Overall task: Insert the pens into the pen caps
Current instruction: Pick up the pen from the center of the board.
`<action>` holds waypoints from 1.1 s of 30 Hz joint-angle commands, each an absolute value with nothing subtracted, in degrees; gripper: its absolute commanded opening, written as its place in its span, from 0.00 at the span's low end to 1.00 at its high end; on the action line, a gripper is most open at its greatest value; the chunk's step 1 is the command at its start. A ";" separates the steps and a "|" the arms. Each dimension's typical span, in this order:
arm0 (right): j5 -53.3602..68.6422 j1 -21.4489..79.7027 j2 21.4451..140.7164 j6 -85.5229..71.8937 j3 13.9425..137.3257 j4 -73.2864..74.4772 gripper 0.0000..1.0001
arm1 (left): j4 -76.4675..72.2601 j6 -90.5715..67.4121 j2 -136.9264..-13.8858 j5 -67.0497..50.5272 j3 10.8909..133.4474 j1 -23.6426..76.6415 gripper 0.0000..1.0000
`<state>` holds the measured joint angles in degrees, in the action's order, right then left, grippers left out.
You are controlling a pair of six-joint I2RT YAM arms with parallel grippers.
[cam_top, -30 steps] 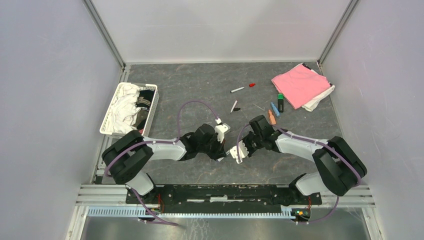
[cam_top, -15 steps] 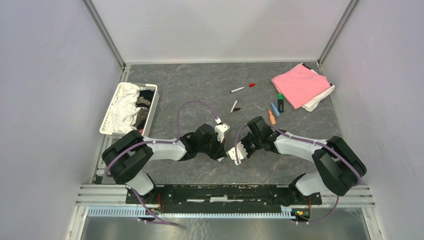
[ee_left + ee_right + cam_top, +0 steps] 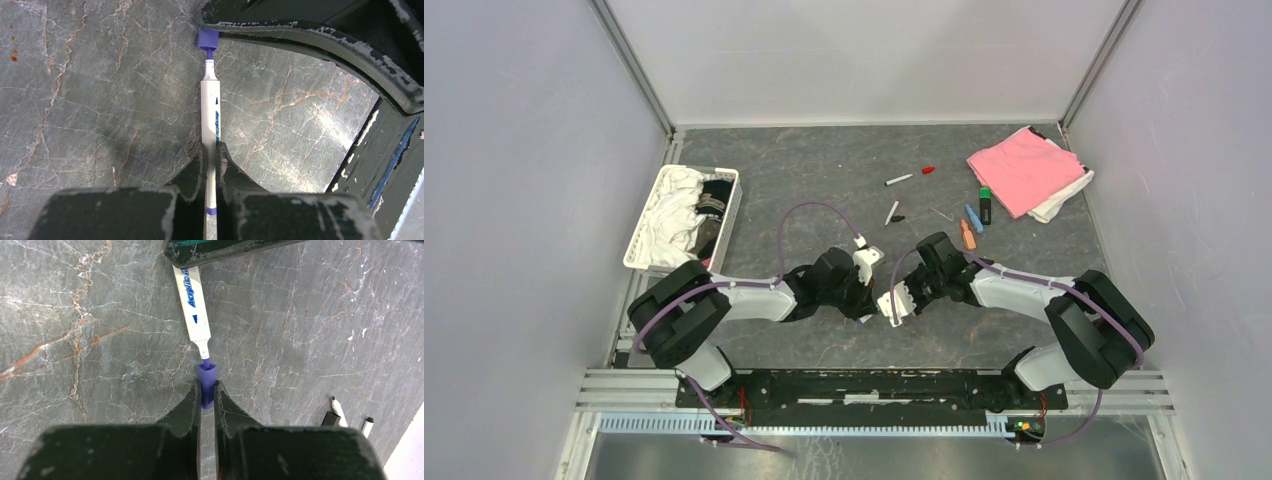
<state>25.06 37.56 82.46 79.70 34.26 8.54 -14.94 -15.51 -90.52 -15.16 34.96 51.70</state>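
My left gripper (image 3: pixel 211 150) is shut on a thin white-barrelled pen (image 3: pixel 210 107) whose blue-purple tip points away from it. My right gripper (image 3: pixel 205 385) is shut on a blue-purple cap (image 3: pixel 205 371), with the mouth facing the pen (image 3: pixel 191 305). The pen's tip sits right at the cap's mouth (image 3: pixel 207 39). In the top view the two grippers (image 3: pixel 871 300) (image 3: pixel 902 300) meet low over the table's near middle. Further back lie a white pen (image 3: pixel 898 180), a red cap (image 3: pixel 928 170), another white pen (image 3: pixel 891 212), a black cap (image 3: pixel 898 218), an orange marker (image 3: pixel 967 235), a blue marker (image 3: pixel 973 219) and a black-and-green marker (image 3: pixel 985 205).
A pink cloth (image 3: pixel 1022 168) lies at the back right on a white cloth. A white basket (image 3: pixel 636 250) with cloths stands at the left. The right wrist view shows a white pen (image 3: pixel 338 407) and a black cap (image 3: pixel 327 418) at its right edge.
My right gripper has moved a little left toward my left gripper, bringing the cap up to the pen's tip. The left arm has hardly moved.
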 commanded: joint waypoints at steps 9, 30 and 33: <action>27.14 39.70 82.65 81.14 34.95 9.22 0.00 | -16.13 -16.63 -92.35 -15.79 36.42 51.24 0.02; 31.16 46.08 86.19 82.66 39.88 18.38 0.00 | -9.99 -8.90 -92.49 -13.58 41.83 51.82 0.02; 32.17 46.54 87.59 81.95 42.27 21.44 0.00 | -7.69 -5.58 -91.59 -12.29 43.15 52.35 0.02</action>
